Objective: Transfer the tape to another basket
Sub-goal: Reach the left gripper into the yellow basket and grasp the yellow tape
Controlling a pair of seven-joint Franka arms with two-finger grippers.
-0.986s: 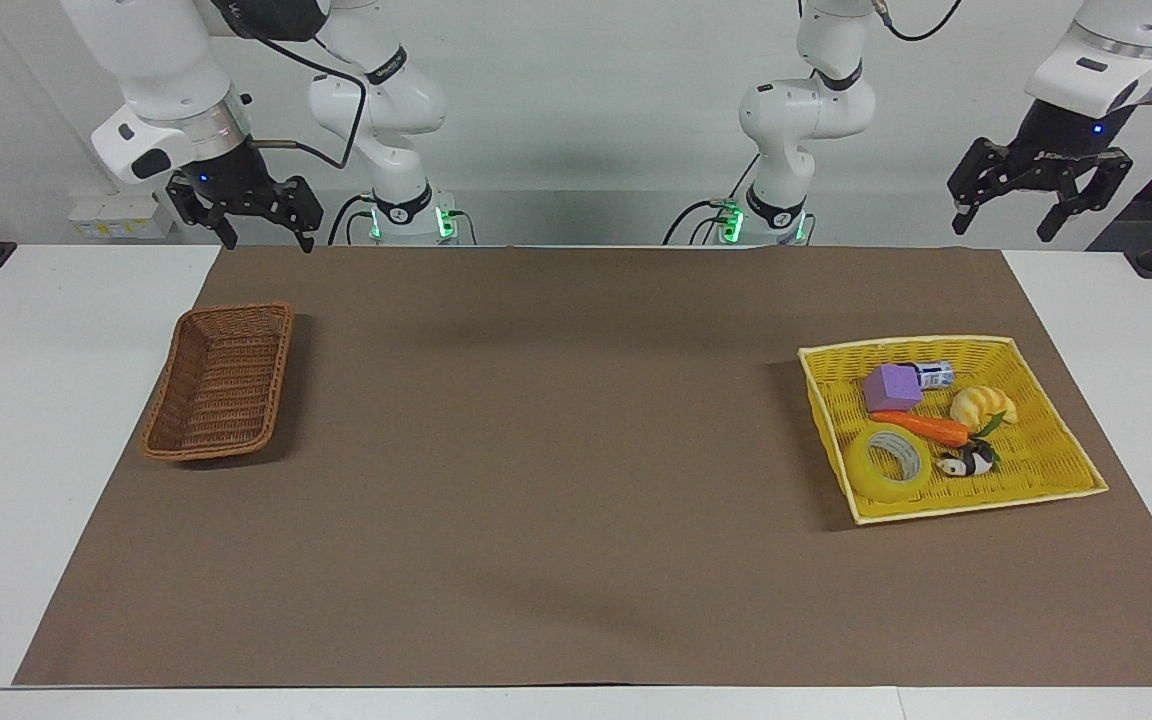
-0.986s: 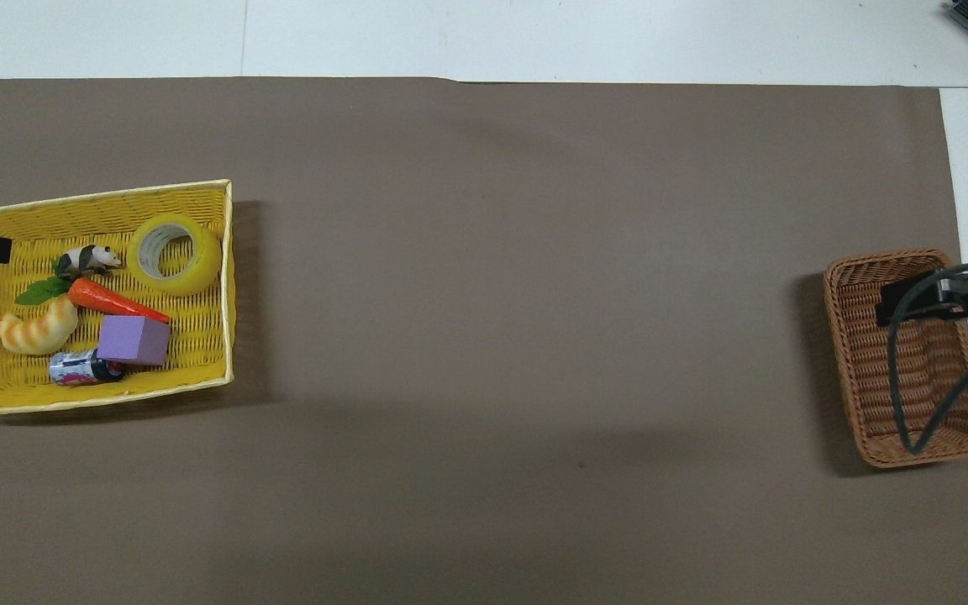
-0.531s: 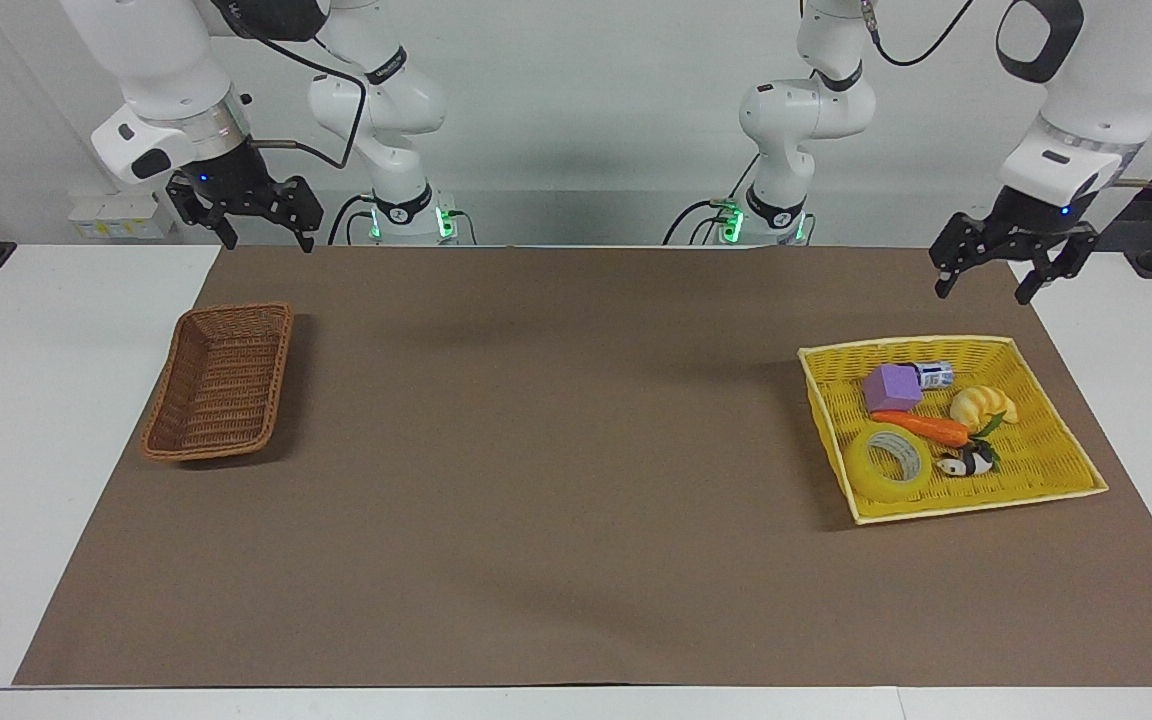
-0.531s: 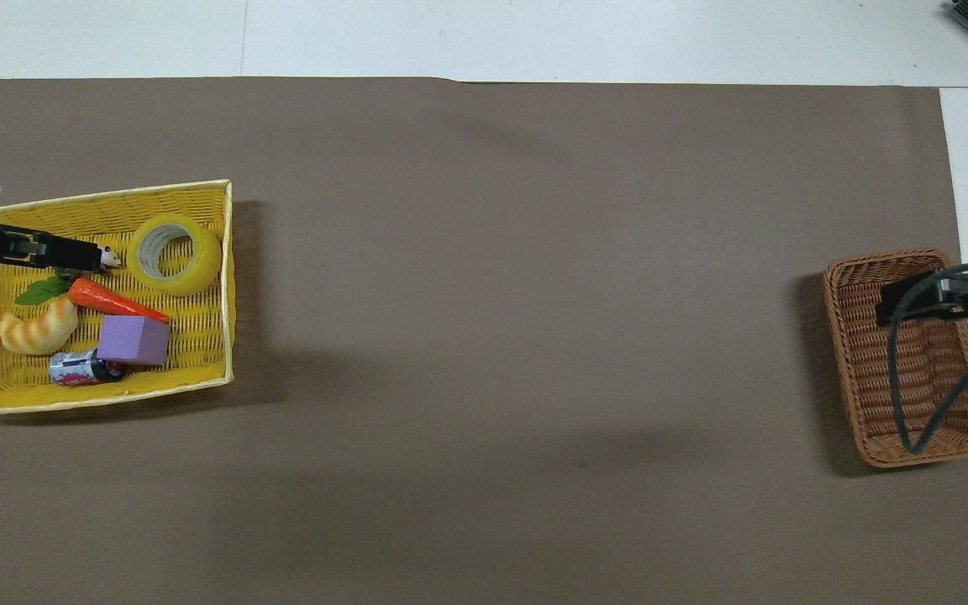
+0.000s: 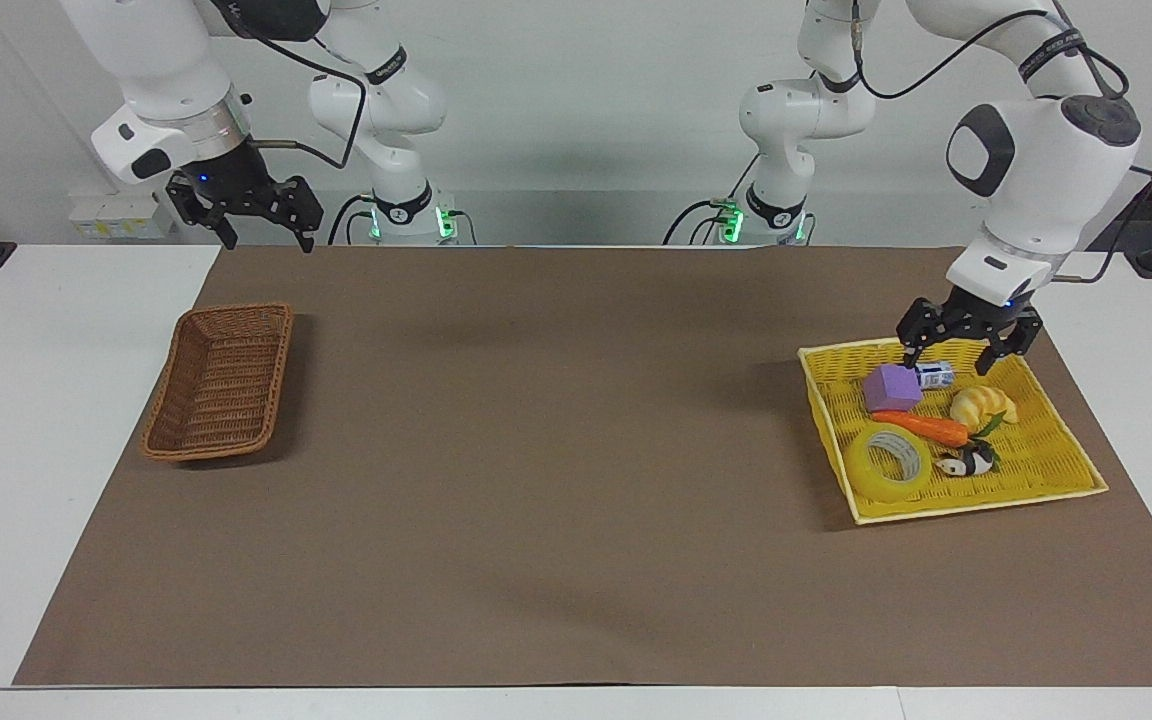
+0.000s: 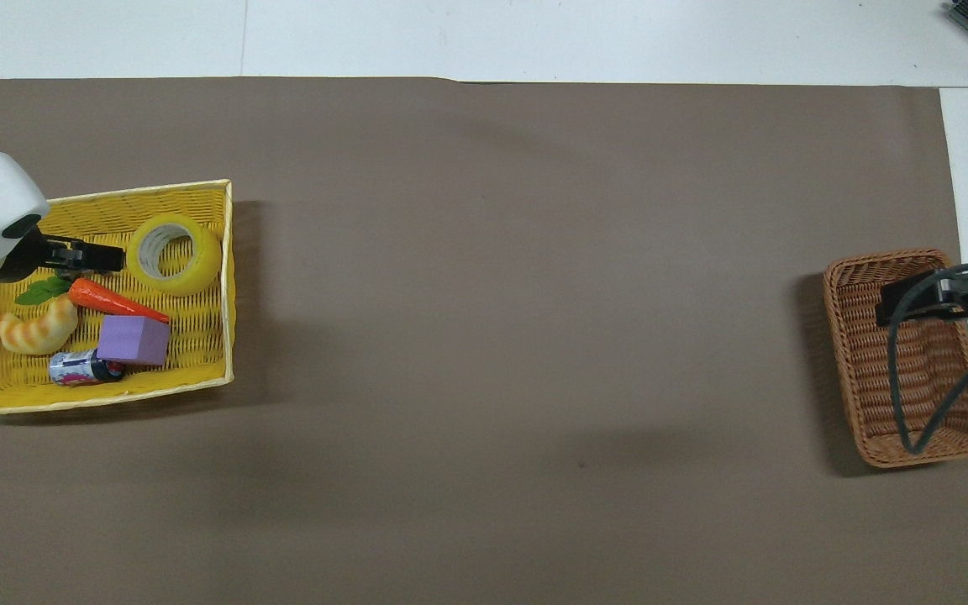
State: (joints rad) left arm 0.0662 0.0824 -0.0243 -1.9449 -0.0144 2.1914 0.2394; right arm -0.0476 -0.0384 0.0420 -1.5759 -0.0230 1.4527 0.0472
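The tape (image 5: 888,462) lies flat, hole up, in the yellow tray (image 5: 1056,470), in the corner farthest from the robots. The left gripper (image 5: 966,350) hangs over the tray, jaws wide open and empty; in the facing view the tape is at about 7 o'clock from it. The right gripper (image 5: 254,228) waits open above the bench near the basket (image 5: 221,385).

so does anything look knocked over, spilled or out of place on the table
Nothing stands out. The tape lies flat in the yellow tray among the toys, the wicker basket sits upright, and the open left gripper hangs over the tray.
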